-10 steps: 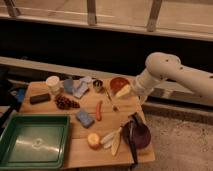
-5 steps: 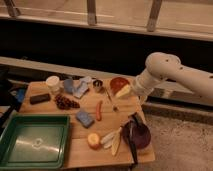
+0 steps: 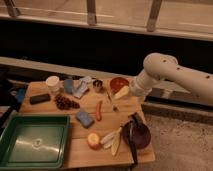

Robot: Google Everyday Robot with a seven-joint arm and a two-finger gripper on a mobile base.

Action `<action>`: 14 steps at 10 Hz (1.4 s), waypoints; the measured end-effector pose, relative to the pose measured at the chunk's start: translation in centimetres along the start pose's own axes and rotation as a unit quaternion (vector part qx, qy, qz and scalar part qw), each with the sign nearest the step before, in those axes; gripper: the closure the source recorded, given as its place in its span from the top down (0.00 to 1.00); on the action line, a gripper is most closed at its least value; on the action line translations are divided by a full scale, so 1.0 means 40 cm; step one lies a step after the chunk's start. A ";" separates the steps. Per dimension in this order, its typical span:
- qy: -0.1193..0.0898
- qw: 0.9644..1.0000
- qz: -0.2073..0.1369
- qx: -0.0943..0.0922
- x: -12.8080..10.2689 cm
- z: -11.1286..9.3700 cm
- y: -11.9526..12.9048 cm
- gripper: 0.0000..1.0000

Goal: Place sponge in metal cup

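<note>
1. The sponge [image 3: 85, 118] lies flat and untouched on the wooden counter [image 3: 80, 152]. An orange sausage-shaped thing [image 3: 98, 110] lies just to its right.
2. The metal cup [image 3: 97, 85] stands behind the sponge and a little to its right, apart from it.
3. The pincer [image 3: 121, 93] hangs well to the right of the sponge and further back, by the near edge of an orange-red bowl [image 3: 119, 82]. It is open, and the sponge is plainly not in it.
4. The step in hand looks like the reach for the sponge.
   - The pincer should travel left and forward, passing above the orange thing rather than sweeping through it.
   - It should then come straight down over the sponge and close across its short side.
   - The block looks soft, so a moderate squeeze should do. A hard one would likely bulge it and make it harder to fit into the small cup.
5. Compared with half a second ago, nothing has clearly shifted. The arm and pincer sit in much the same place, and the sponge lies where it did.
</note>
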 end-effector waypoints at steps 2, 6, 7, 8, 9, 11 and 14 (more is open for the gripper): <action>0.012 1.000 -0.028 0.001 0.009 0.029 0.034 0.80; 0.035 0.996 -0.081 0.002 0.001 0.126 0.153 0.80; 0.038 0.995 -0.094 0.000 -0.005 0.149 0.196 0.80; 0.041 0.994 -0.105 -0.007 -0.011 0.173 0.235 0.80; 0.039 0.992 -0.120 -0.015 -0.013 0.196 0.283 0.80; 0.037 0.988 -0.148 -0.022 0.000 0.224 0.355 0.80; 0.037 0.988 -0.147 -0.020 0.000 0.223 0.350 0.80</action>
